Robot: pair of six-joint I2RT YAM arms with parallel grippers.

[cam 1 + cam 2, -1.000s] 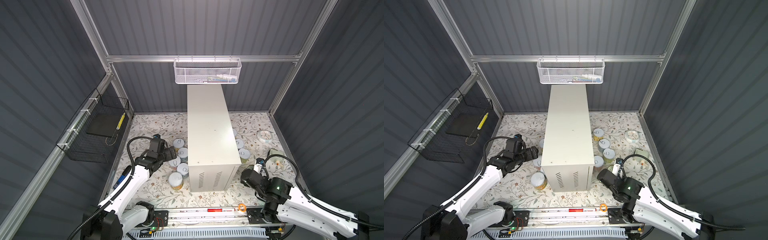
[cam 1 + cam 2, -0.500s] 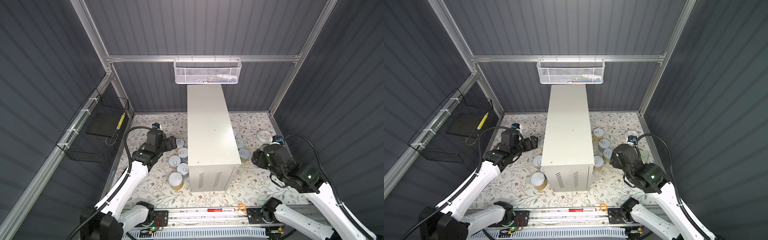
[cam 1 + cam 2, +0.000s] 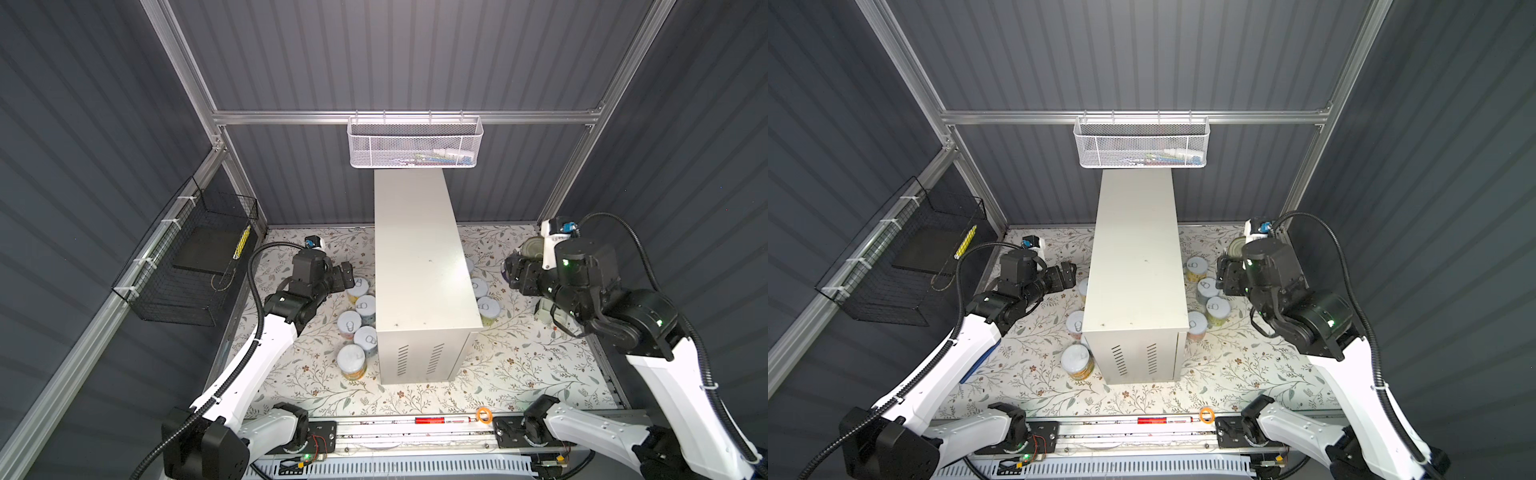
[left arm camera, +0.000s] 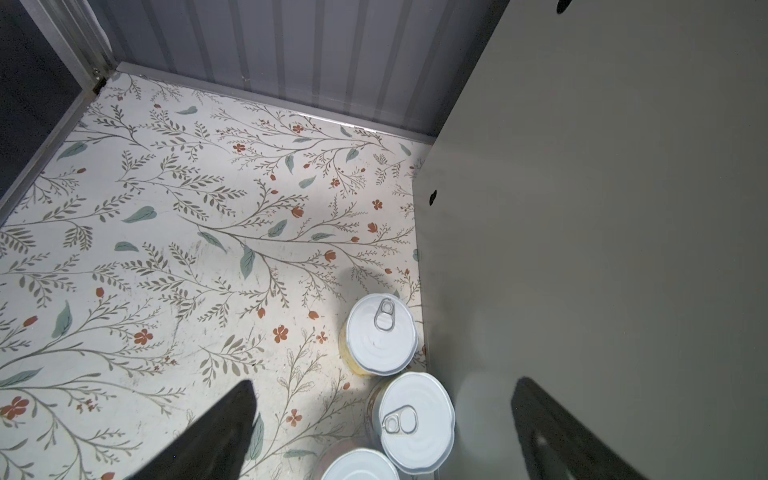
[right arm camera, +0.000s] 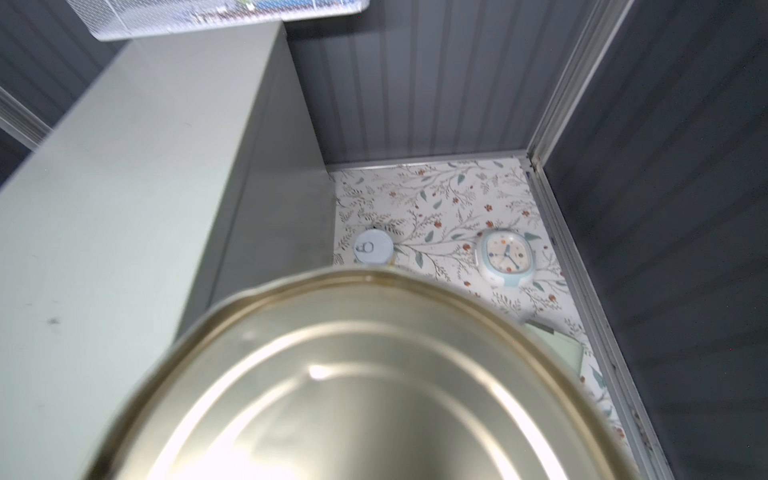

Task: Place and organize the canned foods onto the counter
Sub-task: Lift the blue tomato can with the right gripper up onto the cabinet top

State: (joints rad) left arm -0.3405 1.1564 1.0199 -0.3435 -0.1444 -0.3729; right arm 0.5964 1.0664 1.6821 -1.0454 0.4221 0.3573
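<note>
Right gripper (image 3: 514, 271), poised high beside the counter (image 3: 419, 249), apparently clasps a can (image 5: 353, 395); left gripper (image 3: 347, 276) gapes empty.

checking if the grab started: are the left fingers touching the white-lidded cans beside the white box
Apart. In the left wrist view the black fingers of the left gripper flank the white-lidded round metal cans with open gaps on both sides.

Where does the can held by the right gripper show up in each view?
In a top view: can right of the counter, toward the back.
In a top view: can, again right of the counter.
Left wrist: not in it.
Right wrist: its metal end fills the lower part.
Shared landmark: the counter.
</note>
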